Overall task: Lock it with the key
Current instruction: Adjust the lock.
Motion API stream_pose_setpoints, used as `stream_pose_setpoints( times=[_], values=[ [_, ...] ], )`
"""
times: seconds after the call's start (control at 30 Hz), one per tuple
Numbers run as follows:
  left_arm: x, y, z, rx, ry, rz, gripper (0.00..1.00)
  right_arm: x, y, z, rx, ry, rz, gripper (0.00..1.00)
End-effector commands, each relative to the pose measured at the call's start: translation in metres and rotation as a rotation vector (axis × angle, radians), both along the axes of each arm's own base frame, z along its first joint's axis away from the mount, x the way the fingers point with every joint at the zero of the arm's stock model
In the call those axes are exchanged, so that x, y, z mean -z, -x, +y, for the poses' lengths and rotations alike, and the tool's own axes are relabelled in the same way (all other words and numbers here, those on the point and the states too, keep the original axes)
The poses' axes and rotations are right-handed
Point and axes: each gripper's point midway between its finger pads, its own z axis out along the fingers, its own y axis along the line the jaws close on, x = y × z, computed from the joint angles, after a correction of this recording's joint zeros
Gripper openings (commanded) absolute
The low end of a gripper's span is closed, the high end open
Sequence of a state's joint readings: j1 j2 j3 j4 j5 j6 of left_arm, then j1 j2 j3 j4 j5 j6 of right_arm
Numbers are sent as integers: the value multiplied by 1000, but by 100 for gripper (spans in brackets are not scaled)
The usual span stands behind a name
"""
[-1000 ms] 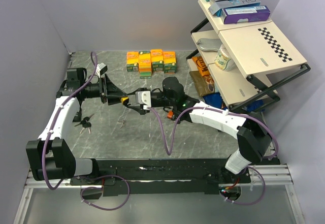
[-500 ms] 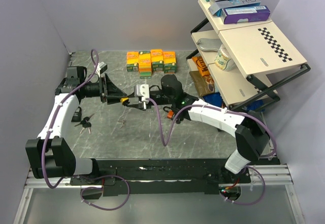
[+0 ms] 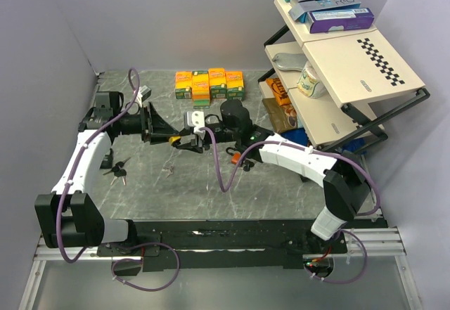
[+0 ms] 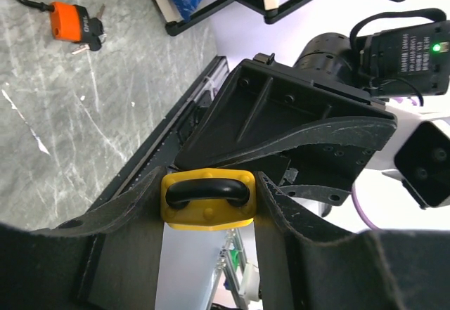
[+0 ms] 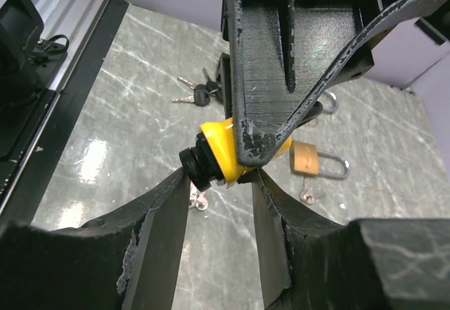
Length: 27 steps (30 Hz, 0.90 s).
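Note:
My left gripper (image 3: 169, 139) is shut on a yellow padlock (image 4: 207, 199) with a black shackle and holds it above the table. In the right wrist view the padlock (image 5: 223, 155) sits just at my right gripper's (image 5: 219, 183) tips. The right fingers stand apart on either side of it, and one fingertip (image 5: 176, 183) touches the black shackle end. My right gripper (image 3: 185, 140) meets the left one at mid table. A bunch of black-headed keys (image 3: 118, 171) lies on the table at the left, and it also shows in the right wrist view (image 5: 200, 93).
A brass padlock (image 5: 318, 159) with a small key (image 5: 307, 196) lies on the table below. An orange padlock (image 4: 70, 22) lies by the shelf's foot. Orange boxes (image 3: 209, 84) stand at the back. A tilted shelf rack (image 3: 337, 64) fills the right side.
My right gripper has turned a little beside the left gripper, and its fingers now flank the yellow padlock. The left arm has barely moved.

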State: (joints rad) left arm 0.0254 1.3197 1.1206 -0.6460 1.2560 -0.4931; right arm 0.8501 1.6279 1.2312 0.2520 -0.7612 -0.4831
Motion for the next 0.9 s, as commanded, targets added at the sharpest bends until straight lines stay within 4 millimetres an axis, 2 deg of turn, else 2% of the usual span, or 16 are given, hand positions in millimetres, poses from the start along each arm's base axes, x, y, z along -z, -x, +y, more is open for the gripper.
stream_pose_setpoints(
  times=[0.0, 0.2, 0.33, 0.47, 0.67, 0.7, 0.73, 0.8, 0.83, 0.87],
  values=[
    [-10, 10, -15, 60, 2, -54, 1, -54, 1, 20, -55, -137, -94, 47],
    [-8, 8, -19, 65, -26, -67, 1, -54, -3, 22, -51, -138, -75, 47],
    [-9, 15, -19, 104, -31, -108, 1, -53, -15, 13, -32, -137, -38, 43],
    [4, 25, -20, 124, -108, -125, 1, -63, -32, 10, 7, -163, 8, 40],
    [24, 33, -28, 144, -161, -104, 1, -75, -54, 16, 79, -203, 88, 40],
    [26, 33, -28, 138, -163, -92, 1, -75, -54, 16, 79, -203, 91, 41],
    [29, 27, -24, 107, -187, -86, 1, -76, -53, 16, 76, -203, 90, 46],
    [35, 13, -12, 40, -239, -76, 1, -65, -49, 10, 69, -157, 83, 54],
    [40, 0, 5, -31, -287, -70, 1, -61, -47, 6, 74, -138, 85, 63],
    [59, -8, 26, -105, -415, -38, 1, -53, -41, -3, 70, -110, 98, 68]
  ],
)
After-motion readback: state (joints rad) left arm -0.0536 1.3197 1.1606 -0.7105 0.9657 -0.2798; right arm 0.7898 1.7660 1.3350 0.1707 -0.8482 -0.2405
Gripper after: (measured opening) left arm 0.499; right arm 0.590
